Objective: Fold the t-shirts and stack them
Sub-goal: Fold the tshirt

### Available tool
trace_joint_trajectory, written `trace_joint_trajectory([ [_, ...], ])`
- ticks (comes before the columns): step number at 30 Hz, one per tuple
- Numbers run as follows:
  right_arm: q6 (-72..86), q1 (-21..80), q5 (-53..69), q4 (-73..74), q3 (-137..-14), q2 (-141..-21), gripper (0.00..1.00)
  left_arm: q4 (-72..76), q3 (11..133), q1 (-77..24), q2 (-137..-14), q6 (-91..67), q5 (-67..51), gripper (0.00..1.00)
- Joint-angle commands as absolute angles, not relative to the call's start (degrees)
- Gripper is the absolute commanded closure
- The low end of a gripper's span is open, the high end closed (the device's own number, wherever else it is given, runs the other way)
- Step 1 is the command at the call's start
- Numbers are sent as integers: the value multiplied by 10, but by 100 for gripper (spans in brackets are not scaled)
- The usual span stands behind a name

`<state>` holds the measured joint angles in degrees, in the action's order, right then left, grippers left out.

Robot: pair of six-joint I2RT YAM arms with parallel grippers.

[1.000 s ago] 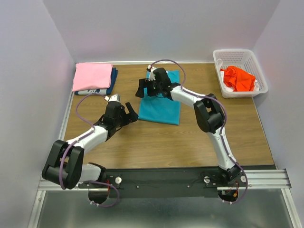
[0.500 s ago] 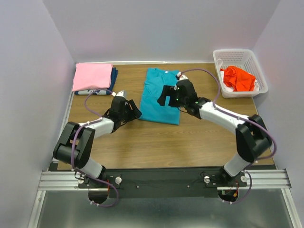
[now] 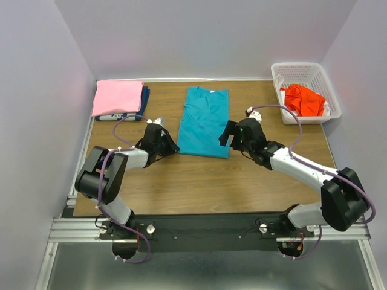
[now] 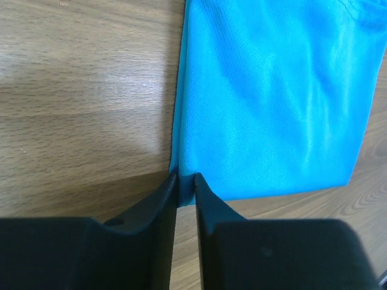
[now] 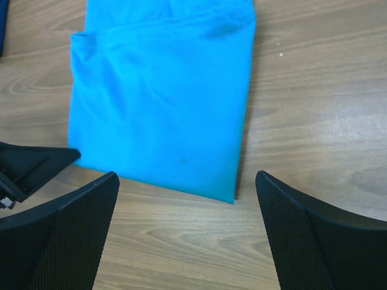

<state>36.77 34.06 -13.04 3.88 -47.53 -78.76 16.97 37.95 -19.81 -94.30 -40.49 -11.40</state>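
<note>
A teal t-shirt [image 3: 204, 121] lies folded into a long strip in the middle of the table, collar end far. My left gripper [image 3: 171, 145] sits low at its near left corner; in the left wrist view my left gripper [image 4: 185, 178] pinches that corner of the teal cloth [image 4: 272, 109]. My right gripper [image 3: 233, 134] hovers open just off the near right corner, and in the right wrist view my right gripper [image 5: 186, 175] holds nothing above the teal shirt [image 5: 163, 103]. A pink t-shirt [image 3: 118, 96] rests on a dark blue one [image 3: 145, 99] at the far left.
A white lattice basket [image 3: 302, 65] stands at the far right with an orange-red t-shirt [image 3: 305, 99] in it. Side walls close the table in on the left and right. Bare wood lies between the teal shirt and the arm bases.
My left gripper reached the teal shirt's near left corner and closed on it. My right arm drew back from the shirt's far end to its near right corner, staying open.
</note>
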Motion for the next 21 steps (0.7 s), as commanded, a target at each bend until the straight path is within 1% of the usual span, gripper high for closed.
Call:
trace_joint_trajectory([
  [1, 390, 339, -161, 51, -447, -774, 0, 166, 378, -197, -952, -397, -130, 78],
  [2, 392, 339, -163, 53, -447, -773, 0, 164, 376, -197, -949, -397, -128, 78],
  [3, 394, 340, -161, 54, -443, -773, 0, 163, 374, -197, -947, -397, -126, 81],
  [4, 395, 338, -159, 55, -441, -772, 0, 160, 370, -197, -941, -397, -123, 87],
  [7, 392, 340, -148, 56, -432, -777, 0, 161, 357, -197, -933, -396, -120, 100],
  [13, 377, 340, -91, 58, -424, -817, 0, 163, 345, -197, -923, -396, -114, 100],
  [15, 345, 339, -84, 59, -431, -837, 2, 163, 343, -197, -923, -396, -113, 100],
  [17, 327, 339, -52, 58, -444, -863, 4, 163, 344, -197, -925, -396, -112, 100],
  [18, 314, 339, -41, 59, -447, -871, 10, 163, 345, -197, -926, -394, -112, 100],
  [21, 299, 340, -11, 58, -454, -885, 19, 162, 345, -197, -929, -394, -112, 100],
])
